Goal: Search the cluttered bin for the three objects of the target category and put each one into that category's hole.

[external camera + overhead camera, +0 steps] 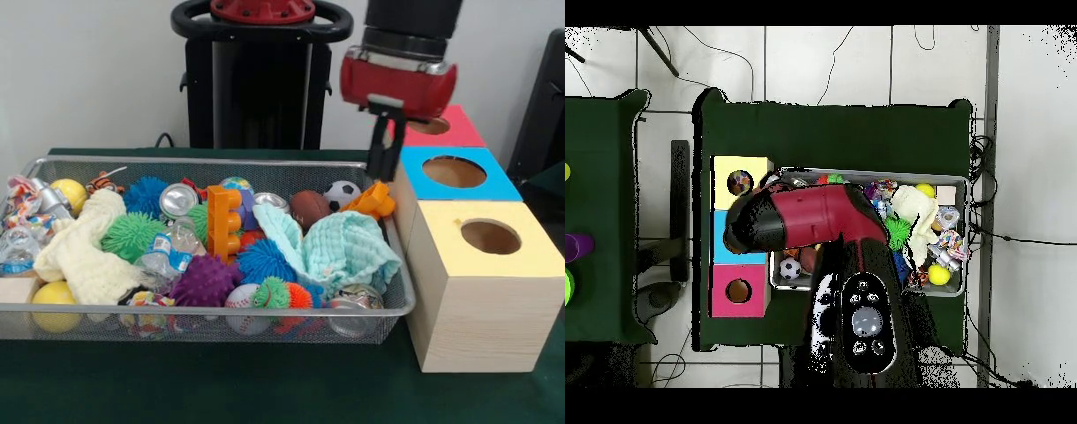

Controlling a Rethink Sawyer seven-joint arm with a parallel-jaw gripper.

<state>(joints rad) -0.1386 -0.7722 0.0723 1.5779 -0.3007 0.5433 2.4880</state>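
A wire mesh bin (pixel 402 296) holds a heap of toys: spiky balls in purple (pixel 206 281), blue (pixel 265 261) and green (pixel 131 235), cans (pixel 178 200), a plastic bottle (pixel 168 252), cloths (pixel 349 252) and small sports balls (pixel 342 193). To the right of the bin stand three wooden boxes with round holes, topped red (pixel 459 128), blue (pixel 503 181) and yellow (pixel 530 252). My gripper (pixel 381 177) hangs at the bin's far right corner, beside the blue box. Whether it touches the orange toy there is unclear. In the overhead view the arm (pixel 815 220) covers the gripper.
An orange block piece (pixel 223 223) stands upright mid-bin. Yellow balls (pixel 55 295) and a cream cloth (pixel 88 252) fill the bin's left end. Something colourful shows inside the yellow box's hole (pixel 740 183). Green cloth covers the table (pixel 265 389).
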